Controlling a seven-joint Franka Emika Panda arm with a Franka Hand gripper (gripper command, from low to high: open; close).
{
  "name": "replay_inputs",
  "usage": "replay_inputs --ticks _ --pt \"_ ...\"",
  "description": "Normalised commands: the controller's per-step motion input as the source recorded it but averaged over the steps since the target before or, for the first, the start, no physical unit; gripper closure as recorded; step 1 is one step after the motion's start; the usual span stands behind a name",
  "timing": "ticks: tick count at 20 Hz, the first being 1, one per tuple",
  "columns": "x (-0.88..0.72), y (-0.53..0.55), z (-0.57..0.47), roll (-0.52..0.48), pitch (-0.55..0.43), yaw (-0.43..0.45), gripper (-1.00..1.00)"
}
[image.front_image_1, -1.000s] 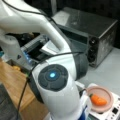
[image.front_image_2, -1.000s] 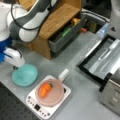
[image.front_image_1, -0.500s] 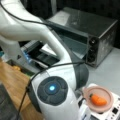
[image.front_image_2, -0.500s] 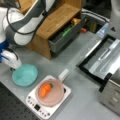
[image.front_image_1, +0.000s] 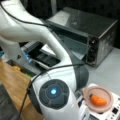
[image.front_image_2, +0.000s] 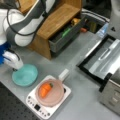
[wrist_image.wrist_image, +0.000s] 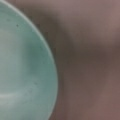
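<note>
Gripper: the gripper is seen at a front view's left, low over the table, at the near-left rim of the bowl; whether its fingers are spread or pressed together cannot be told, and no fingers are shown in the wrist view.
Bowl: a teal bowl is set upright on the table, just left of the cooker; its rim and inner wall fill the left of the wrist view, so the camera is judged to be held close above its edge. Nothing is seen inside it.
Carrot: an orange carrot is laid in the pan, apart from the bowl; it is also seen in a front view.
Pan: a pink pan is centred on the cooker, its pale handle turned up-right, away from the bowl.
Cooker: a white cooker is placed flat near the table's front edge, its buttons facing the view's bottom.
Arm: the white arm is bent down from the top left; in a front view its joint hides the bowl.
Surface: a grey table carries everything.
Room: a wooden box with an open drawer of small items stands behind; an oven with its door dropped open is at the right.
</note>
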Motion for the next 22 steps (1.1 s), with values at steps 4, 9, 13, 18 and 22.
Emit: replay_inputs --ticks 4,9,13,18,22 --pt "0.05 0.04 -0.12 0.020 0.116 0.046 -1.00" --pt "0.08 0.07 -0.18 -0.037 0.074 0.068 -1.00" --pt "0.10 0.06 -0.18 -0.086 0.033 0.086 -1.00" --pt "0.09 0.04 -0.18 -0.086 0.001 0.088 -1.00" --pt "0.09 0.01 -0.13 -0.083 -0.026 0.107 -1.00"
